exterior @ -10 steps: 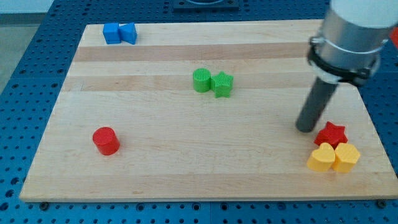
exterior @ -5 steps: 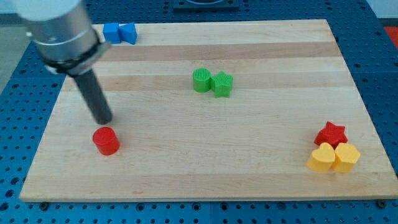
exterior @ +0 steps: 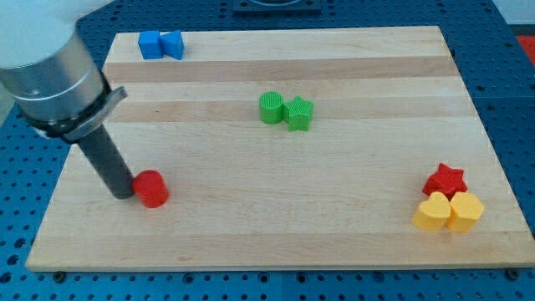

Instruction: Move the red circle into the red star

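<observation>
The red circle is a short red cylinder at the board's lower left. My tip rests on the board touching the circle's left side. The red star lies far off at the lower right, touching two yellow blocks below it. The wide stretch of board between circle and star holds no blocks.
A yellow heart and a yellow hexagon-like block sit against the red star's bottom edge. A green circle and green star touch at the centre top. Two blue blocks sit at the top left. The wooden board lies on a blue pegboard.
My tip swept from beside the red star across to the left, then came to the circle's left side. The red circle has shifted slightly right.
</observation>
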`<action>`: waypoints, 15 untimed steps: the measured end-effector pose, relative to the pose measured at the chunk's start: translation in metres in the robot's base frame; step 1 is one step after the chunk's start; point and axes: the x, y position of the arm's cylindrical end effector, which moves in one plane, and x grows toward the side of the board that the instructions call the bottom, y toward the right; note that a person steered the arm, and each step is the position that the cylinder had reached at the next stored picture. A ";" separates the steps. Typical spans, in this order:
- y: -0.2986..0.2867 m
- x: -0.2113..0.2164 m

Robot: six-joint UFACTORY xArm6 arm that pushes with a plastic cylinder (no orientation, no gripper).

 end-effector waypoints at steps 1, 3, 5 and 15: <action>0.030 0.000; 0.093 0.002; 0.119 0.039; 0.271 -0.040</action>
